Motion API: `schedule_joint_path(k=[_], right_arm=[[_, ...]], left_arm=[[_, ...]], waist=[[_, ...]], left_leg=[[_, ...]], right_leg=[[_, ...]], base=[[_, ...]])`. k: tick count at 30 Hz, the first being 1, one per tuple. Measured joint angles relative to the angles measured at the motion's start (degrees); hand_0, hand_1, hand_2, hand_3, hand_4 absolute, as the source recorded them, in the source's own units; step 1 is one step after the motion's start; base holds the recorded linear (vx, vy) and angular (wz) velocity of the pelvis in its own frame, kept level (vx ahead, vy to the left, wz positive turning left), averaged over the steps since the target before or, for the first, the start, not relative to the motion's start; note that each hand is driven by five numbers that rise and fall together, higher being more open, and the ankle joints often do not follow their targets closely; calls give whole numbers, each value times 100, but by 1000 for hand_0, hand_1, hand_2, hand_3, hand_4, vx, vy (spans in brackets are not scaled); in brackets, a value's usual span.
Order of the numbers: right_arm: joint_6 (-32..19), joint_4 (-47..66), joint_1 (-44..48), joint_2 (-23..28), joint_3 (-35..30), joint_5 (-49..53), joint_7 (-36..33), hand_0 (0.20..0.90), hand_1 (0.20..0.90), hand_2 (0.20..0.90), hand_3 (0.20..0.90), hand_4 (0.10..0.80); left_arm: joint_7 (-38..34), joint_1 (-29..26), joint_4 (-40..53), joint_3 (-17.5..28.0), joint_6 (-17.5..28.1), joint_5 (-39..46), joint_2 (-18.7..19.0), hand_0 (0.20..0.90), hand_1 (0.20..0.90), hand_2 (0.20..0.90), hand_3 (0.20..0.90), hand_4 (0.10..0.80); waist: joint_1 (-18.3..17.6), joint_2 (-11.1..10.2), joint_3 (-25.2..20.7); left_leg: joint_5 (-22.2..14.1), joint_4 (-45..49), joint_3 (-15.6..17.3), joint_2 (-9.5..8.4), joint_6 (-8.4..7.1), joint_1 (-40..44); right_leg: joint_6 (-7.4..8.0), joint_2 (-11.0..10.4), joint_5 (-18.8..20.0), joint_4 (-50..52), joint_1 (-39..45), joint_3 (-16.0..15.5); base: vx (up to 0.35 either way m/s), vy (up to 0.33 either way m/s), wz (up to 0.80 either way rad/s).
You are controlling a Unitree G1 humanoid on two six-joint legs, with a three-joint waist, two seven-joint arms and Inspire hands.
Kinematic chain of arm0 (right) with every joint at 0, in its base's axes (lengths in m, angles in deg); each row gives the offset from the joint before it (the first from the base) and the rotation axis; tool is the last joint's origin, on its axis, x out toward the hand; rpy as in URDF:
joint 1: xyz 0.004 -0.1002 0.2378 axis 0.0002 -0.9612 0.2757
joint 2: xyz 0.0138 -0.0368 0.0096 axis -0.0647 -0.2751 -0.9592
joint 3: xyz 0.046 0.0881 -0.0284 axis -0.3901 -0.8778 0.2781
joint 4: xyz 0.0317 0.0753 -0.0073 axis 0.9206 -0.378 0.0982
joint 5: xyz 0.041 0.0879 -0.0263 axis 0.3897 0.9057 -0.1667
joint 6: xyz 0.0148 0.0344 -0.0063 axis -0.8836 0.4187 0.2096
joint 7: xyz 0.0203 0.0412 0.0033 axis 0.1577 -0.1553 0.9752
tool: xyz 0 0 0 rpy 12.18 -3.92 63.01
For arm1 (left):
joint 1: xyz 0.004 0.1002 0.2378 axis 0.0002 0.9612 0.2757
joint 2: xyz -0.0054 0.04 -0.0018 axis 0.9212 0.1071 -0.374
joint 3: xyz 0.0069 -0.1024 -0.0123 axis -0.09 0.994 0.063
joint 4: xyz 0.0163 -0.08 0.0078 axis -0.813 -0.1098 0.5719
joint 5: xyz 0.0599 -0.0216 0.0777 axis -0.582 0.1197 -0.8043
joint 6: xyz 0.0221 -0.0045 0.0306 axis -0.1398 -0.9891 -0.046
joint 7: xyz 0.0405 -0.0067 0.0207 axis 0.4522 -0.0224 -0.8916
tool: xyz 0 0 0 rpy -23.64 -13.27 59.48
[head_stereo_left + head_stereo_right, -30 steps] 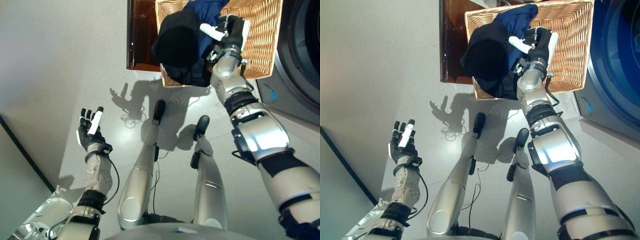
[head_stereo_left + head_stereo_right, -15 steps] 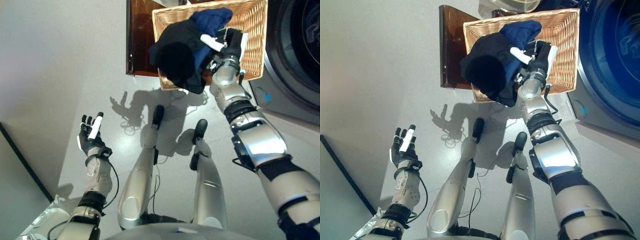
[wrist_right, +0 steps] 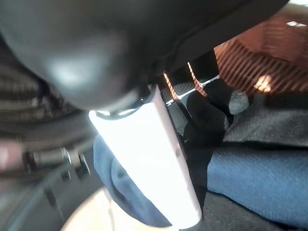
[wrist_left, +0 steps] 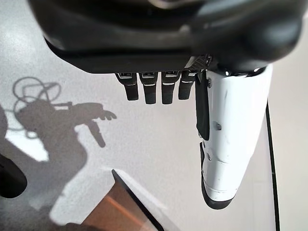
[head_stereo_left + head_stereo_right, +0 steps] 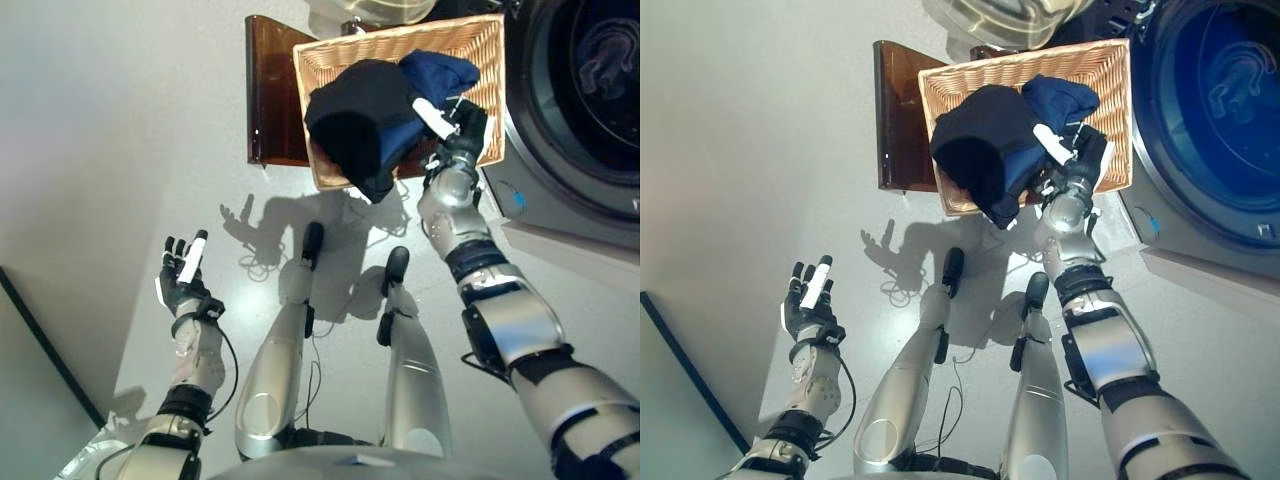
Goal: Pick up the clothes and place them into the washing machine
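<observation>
A black garment and a blue garment lie heaped in the wicker basket. The black one hangs over the basket's near edge. My right hand is at the basket's near corner on the machine side. Its white-covered thumb lies across the blue garment, and its dark fingers curl into the cloth. The washing machine's round opening is just right of the basket. My left hand hangs open and empty over the floor at the lower left, with its fingers straight.
The basket rests on a low dark brown box. A pale rounded object shows beyond the basket's far edge. The machine's front panel runs along the right. Grey floor spreads to the left.
The camera has tilted, so the whole scene sits lower and more of the machine shows. My right hand has drawn toward the basket's near machine-side corner, with the blue garment following. The left hand is still.
</observation>
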Motion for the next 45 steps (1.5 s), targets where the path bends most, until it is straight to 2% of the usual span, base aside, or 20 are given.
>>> schedule_joint_path(k=[6, 11, 24, 29, 30, 31, 36, 38, 41, 45], right_arm=[[-680, 301, -243, -259, -465, 1603, 509, 200, 200, 200, 200, 300], [-972, 674, -237, -289, -662, 2129, 855, 200, 200, 200, 200, 300], [-1073, 856, -357, -119, -854, 1920, 705, 200, 200, 200, 200, 300], [-1059, 859, -424, -11, -813, 1655, 605, 200, 200, 200, 200, 300], [-1050, 859, -441, -2, -797, 1508, 553, 455, 455, 455, 455, 482], [-1040, 863, -454, 12, -772, 1318, 450, 900, 900, 900, 900, 800], [-594, 1155, -566, 383, -586, -791, -402, 900, 900, 900, 900, 800], [-128, 1209, -677, 785, -371, -2028, -664, 900, 900, 900, 900, 800], [335, 1176, -700, 1253, -135, -3145, -719, 900, 900, 900, 900, 800], [1105, 1101, -627, 2000, 488, -4966, -773, 900, 900, 900, 900, 800]], left_arm=[[117, 12, -121, -3, -9, 188, -38, 900, 900, 900, 900, 800], [196, 21, -177, -1, -21, 218, -40, 900, 900, 900, 900, 800], [323, 223, -256, 52, -25, 217, -41, 900, 900, 900, 900, 800], [325, 223, -252, 51, -26, 214, -86, 900, 900, 900, 900, 800], [325, 224, -253, 51, -26, 213, -91, 900, 900, 900, 900, 800], [318, 226, -254, 51, -26, 212, -92, 900, 900, 900, 900, 800], [297, 226, -220, 63, -20, 56, -115, 900, 900, 900, 900, 800], [259, 231, -188, 65, -22, -181, -149, 900, 900, 900, 900, 800], [174, 230, -94, 82, -11, -418, -145, 900, 900, 900, 900, 800], [174, 231, -70, 79, 0, -616, -147, 900, 900, 900, 900, 800]], waist=[[-4, -2, -27], [11, 4, -38], [11, 42, -66], [11, 161, -142], [11, 182, -155], [7, 208, -173], [8, 255, -203], [12, 254, -203], [22, 253, -203], [21, 250, -200]], left_leg=[[-24, -26, 82, 3, 56, 330], [-32, -67, 130, -1, 47, 409], [-54, -84, 229, -13, 67, 468], [-72, -88, 240, -19, 90, 469], [-76, -89, 240, -19, 94, 468], [-79, -89, 241, -19, 98, 468], [-83, -89, 245, -27, 106, 378], [-80, -87, 228, -39, 110, 379], [-69, -88, 191, -52, 126, 360], [-68, -86, 170, -81, 126, 350]], right_leg=[[11, 5, 9, -88, 313, 59], [19, -12, 13, -83, 356, 108], [30, -57, 16, -90, 361, 200], [39, -57, 9, -90, 358, 222], [41, -56, 7, -90, 357, 222], [45, -55, 4, -90, 356, 222], [55, -44, 4, -88, 268, 223], [68, -50, -4, -88, 284, 200], [74, -62, -9, -97, 286, 162], [83, -76, -17, -98, 288, 142]], base=[[5, 1, -5], [2, 1, -3], [-6, 1, -3], [0, 0, 0], [0, 0, 0], [0, 0, 0], [0, 0, 0], [-23, -14, 5], [-17, -16, 7], [-8, 0, 2]])
